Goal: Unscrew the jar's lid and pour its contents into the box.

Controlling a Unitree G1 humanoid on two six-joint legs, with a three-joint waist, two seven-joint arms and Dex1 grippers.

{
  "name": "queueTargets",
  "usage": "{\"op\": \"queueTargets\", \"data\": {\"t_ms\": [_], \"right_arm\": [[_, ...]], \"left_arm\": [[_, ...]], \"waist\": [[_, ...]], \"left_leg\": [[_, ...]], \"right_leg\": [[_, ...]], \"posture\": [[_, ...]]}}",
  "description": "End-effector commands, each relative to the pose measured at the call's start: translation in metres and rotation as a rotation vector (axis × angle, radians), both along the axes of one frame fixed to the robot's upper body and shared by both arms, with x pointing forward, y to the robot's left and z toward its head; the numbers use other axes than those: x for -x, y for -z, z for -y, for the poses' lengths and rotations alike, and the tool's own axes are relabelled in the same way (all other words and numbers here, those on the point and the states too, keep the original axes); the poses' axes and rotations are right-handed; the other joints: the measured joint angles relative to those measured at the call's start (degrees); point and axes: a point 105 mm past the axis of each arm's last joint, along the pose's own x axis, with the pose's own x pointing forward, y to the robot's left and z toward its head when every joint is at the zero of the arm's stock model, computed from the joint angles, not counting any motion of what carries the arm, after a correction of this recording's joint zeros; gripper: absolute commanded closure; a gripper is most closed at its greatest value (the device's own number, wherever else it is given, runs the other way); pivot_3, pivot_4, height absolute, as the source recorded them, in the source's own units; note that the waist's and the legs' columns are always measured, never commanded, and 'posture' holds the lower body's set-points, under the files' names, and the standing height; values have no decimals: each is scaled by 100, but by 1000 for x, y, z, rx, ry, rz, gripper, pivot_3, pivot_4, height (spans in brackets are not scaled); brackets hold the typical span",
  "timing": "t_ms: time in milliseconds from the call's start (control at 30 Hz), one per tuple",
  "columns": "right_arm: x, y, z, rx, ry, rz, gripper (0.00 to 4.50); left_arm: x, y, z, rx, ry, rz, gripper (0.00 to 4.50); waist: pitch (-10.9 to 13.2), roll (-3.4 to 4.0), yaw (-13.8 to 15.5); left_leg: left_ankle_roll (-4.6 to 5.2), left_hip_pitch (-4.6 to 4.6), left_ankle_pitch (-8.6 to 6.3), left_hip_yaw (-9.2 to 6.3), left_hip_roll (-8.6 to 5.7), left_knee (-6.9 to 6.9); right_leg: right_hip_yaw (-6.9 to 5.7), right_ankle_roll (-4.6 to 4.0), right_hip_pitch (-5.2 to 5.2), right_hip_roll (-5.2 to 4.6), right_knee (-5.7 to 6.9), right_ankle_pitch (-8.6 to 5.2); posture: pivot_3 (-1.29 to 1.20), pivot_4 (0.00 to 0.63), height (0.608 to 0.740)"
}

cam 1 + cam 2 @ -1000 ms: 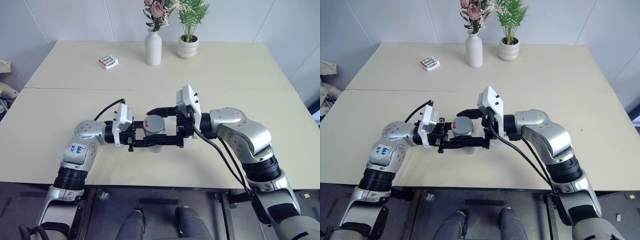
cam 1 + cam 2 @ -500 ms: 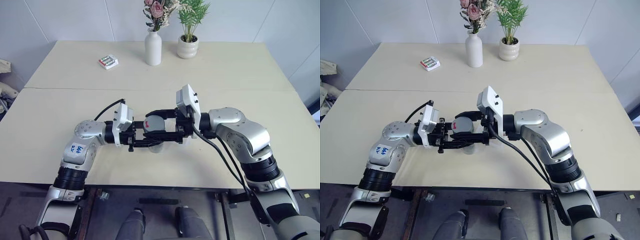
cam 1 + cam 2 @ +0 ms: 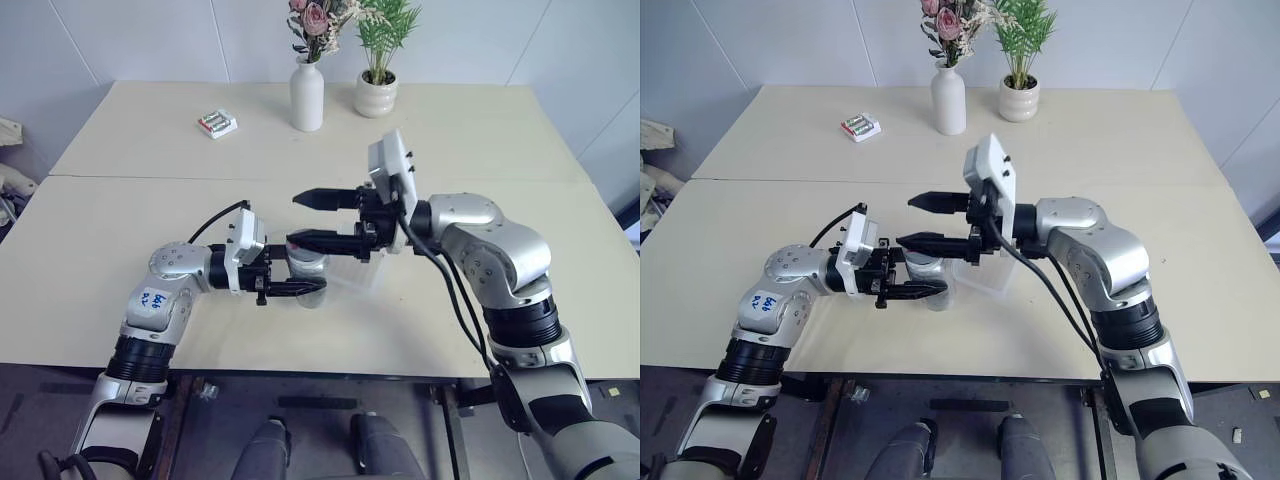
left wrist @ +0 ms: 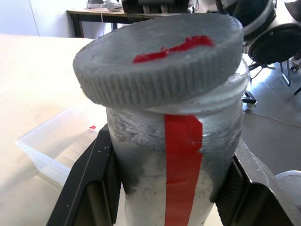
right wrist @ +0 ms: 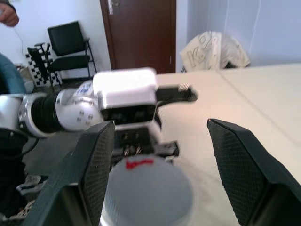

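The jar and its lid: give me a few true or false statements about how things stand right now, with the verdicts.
1. The left gripper is clamped on the jar. True.
2. The right gripper holds the lid. False: its fingers stand apart and empty, and the lid sits tilted on top of the jar.
3. The box stands on the table beside the jar. True.
4. The battery pack lies inside the box. False: it lies on the far part of the table, near the vase.
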Motion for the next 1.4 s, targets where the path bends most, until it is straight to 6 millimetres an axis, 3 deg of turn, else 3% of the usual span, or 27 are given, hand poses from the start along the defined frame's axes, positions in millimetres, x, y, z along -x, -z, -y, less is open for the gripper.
{"op": "queueTargets", "data": {"t_ms": [33,333,567,767,867,933,1400], "right_arm": [[6,-9,0,-27,-28,22,1212],[11,-4,0,-1,-48,-3,1212],[-1,-5,11,67,4,-93,1212],[1,-1,8,107,-27,-135,1212],[-1,-9,2,64,-27,-155,642],[-2,-12,-1,47,-24,-171,26],[0,7,-3,163,-19,-237,26]], "left_arm": [[5,-9,1,9,13,44,2382],[4,-8,1,11,14,44,2382],[4,-9,-3,0,11,47,2382],[4,-10,-2,5,8,50,2382],[4,-9,-1,10,7,48,2382],[5,-9,-1,11,6,46,2382],[5,-9,0,15,6,44,2382]], "waist": [[0,0,-6],[0,0,-5],[0,0,-2],[0,1,-10],[0,1,-17],[0,1,-23],[1,1,-13]], "left_leg": [[0,0,0,1,0,-1],[0,0,0,1,0,1],[0,0,0,1,-1,2],[0,-1,0,3,1,-3],[0,-1,0,3,1,-2],[0,-1,0,4,1,-1],[1,-3,0,2,1,-2]], "right_leg": [[0,0,-1,0,0,0],[1,0,-1,0,2,0],[1,0,-1,-1,3,0],[2,0,-3,0,0,0],[2,0,-3,0,0,0],[4,0,-4,1,3,0],[1,0,-5,0,1,0]], "posture": [[0,150,740],[0,150,740],[0,150,740],[0,150,740],[0,150,740],[0,150,740],[0,150,740]]}}
